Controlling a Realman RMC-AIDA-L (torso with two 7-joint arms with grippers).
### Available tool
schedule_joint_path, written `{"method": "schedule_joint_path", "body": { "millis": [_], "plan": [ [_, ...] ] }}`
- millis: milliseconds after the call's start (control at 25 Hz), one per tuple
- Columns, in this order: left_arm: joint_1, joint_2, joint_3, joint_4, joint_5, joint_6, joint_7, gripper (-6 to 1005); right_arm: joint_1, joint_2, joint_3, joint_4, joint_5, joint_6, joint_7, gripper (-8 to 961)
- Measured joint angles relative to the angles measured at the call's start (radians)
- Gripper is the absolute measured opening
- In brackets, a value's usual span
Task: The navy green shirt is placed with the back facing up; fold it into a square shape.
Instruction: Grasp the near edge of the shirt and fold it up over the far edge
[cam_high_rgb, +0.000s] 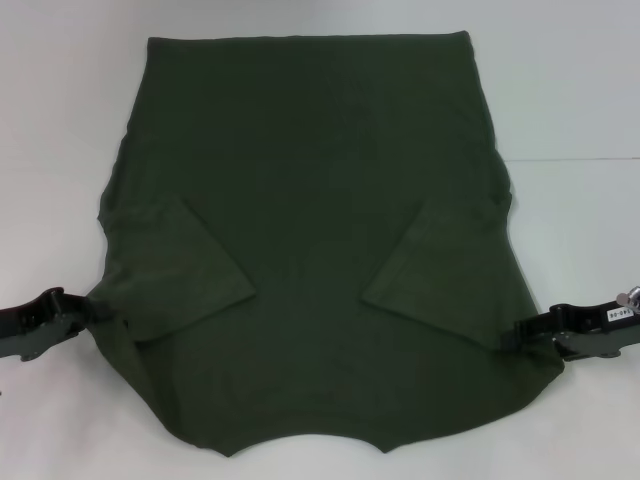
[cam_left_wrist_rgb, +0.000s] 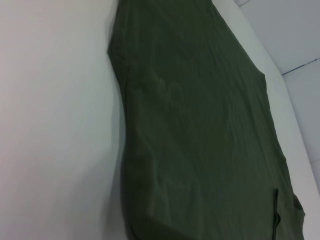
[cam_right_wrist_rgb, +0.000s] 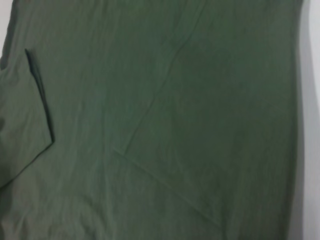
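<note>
The white table (cam_high_rgb: 60, 120) spreads under everything, reaching past both grippers on their outer sides and far beyond them toward the back. On it lies the navy green shirt (cam_high_rgb: 310, 200), flat and broad, filling the whole span between the two grippers; its straight hem is at the far edge, well ahead of both, and its curved neckline sits at the near edge, behind and between them. Both short sleeves are folded inward onto the body of the shirt: the left sleeve (cam_high_rgb: 180, 270) lies just inward of the left gripper, the right sleeve (cam_high_rgb: 435, 270) just inward of the right gripper, each a slanted flap resting on the cloth. The left gripper (cam_high_rgb: 92, 312) is low at the table, its tip meeting the shirt's edge at the shoulder fold on its side; its fingers are clenched on the fabric. The right gripper (cam_high_rgb: 515, 333) sits the same way on the opposite side, its tip at the shirt's edge near the other shoulder, but its grip cannot be told. In the left wrist view the shirt (cam_left_wrist_rgb: 200, 130) runs away across the table (cam_left_wrist_rgb: 55, 125). In the right wrist view the shirt (cam_right_wrist_rgb: 165, 115) fills nearly the whole field, a sleeve edge (cam_right_wrist_rgb: 37, 95) showing as a dark seam.
</note>
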Motion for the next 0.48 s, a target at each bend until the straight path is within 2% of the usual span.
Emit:
{"method": "schedule_joint_path", "body": {
  "millis": [120,480],
  "plan": [
    [0.0,0.0,0.001,0.0,0.0,0.002,0.0,51,0.0,0.003,-0.001,0.0,-0.001,0.007,-0.001,585],
    [0.0,-0.001,0.001,0.0,0.0,0.002,0.005,60,0.0,0.005,-0.01,0.0,-0.002,0.017,-0.001,565]
  ]
}}
